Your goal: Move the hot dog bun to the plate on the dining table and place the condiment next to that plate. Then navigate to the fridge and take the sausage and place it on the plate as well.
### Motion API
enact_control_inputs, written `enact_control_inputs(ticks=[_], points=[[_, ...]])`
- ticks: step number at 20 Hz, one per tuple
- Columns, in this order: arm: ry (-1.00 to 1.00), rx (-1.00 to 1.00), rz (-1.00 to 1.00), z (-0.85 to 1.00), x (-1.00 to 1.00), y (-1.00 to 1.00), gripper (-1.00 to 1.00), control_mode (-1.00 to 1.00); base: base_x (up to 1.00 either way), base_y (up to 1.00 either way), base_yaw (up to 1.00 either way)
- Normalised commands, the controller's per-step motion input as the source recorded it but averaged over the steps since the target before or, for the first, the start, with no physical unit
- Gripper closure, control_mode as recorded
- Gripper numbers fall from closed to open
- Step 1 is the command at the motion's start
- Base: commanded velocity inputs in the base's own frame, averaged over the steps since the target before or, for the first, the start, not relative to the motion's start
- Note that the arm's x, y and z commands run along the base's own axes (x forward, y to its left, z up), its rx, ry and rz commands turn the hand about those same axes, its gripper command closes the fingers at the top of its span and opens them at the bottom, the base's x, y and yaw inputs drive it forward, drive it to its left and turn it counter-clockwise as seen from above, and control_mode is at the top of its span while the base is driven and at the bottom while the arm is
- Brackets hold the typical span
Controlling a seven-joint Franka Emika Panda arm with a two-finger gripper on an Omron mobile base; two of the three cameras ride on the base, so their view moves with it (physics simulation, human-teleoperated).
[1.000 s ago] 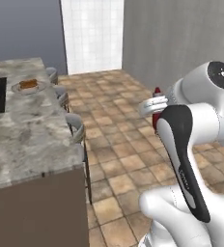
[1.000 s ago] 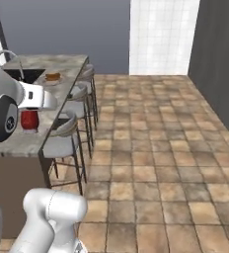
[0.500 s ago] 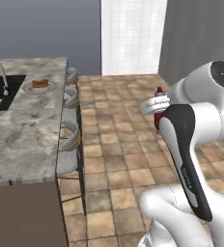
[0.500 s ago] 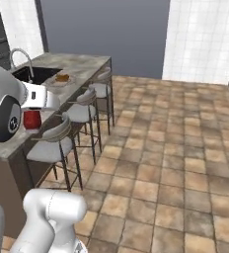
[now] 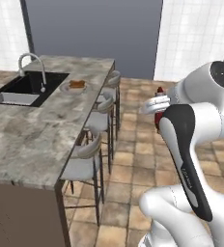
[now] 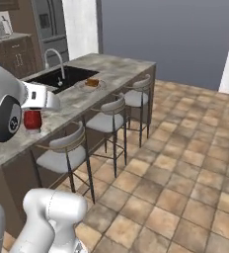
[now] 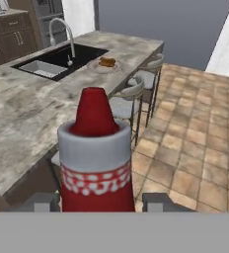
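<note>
Marble table (image 5: 32, 140), sink (image 5: 24, 89) set in; plate (image 5: 73, 88) just beside sink. Hand (image 7: 100, 201) gripping condiment (image 7: 95, 153).

Condiment (image 7: 95, 158) base cut off by bottom band, mostly hidden behind arm in left base view. Hot dog bun (image 5: 77, 84) too small for detail. Fridge (image 6: 50, 24) cropped at top.

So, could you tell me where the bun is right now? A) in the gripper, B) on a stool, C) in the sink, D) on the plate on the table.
D: the bun lies on the plate on the table, beside the sink, while the gripper holds the red bottle.
</note>
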Motion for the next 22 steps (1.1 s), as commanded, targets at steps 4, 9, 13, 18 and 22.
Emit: enact_control_inputs(ticks=[4, 9, 13, 18, 22], points=[[0.0, 0.0, 0.0, 0.0, 0.0, 0.0, 1.0, 1.0, 0.61, -0.6, 0.49], [0.0, 0.0, 0.0, 0.0, 0.0, 0.0, 1.0, 1.0, 0.6, -0.7, 0.46], [0.0, 0.0, 0.0, 0.0, 0.0, 0.0, 1.0, 1.0, 0.59, -0.66, 0.46], [0.0, 0.0, 0.0, 0.0, 0.0, 0.0, 1.0, 1.0, 0.57, -0.68, 0.44], [0.0, 0.0, 0.0, 0.0, 0.0, 0.0, 1.0, 1.0, 0.46, -0.64, 0.45]])
